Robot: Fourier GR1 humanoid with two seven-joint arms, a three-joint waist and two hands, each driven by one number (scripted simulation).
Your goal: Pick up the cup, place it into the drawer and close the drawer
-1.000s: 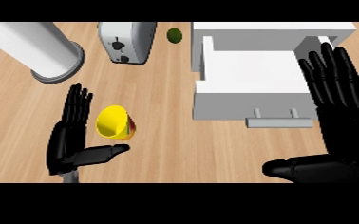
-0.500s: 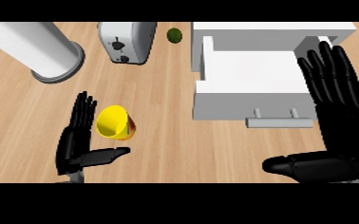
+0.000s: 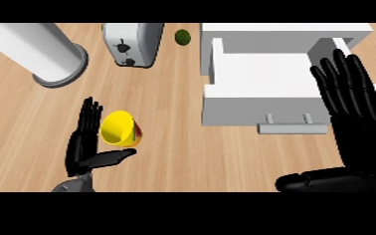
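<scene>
Left hand (image 3: 88, 144) unclenched, fingers straight, thumb out beneath; yellow cup (image 3: 120, 128) just right of its fingers, standing upright, mouth facing up. Right hand (image 3: 345, 87) open, resting far across, beside open drawer (image 3: 257, 74).

- The open white drawer (image 3: 264, 87) is the landmark here. Its inside looks bare, so there's room to come in from above.
- The right hand (image 3: 345, 92) sits flat over the drawer's right wall, fingers straight, blocking that side.
- Left of the drawer there's a wide strip of bare wooden counter (image 3: 172, 109), an easy lane.
- The yellow cup (image 3: 120, 128) stands upright well left of the drawer, with the left hand (image 3: 86, 144) open just beside it on its far side.
- Up-left of the drawer: a toaster (image 3: 134, 44), a small green fruit (image 3: 181, 37) near the drawer's back corner, and a big grey cylinder (image 3: 40, 55) furthest left.
- The drawer's handle (image 3: 292, 126) sticks out along the front edge.
</scene>
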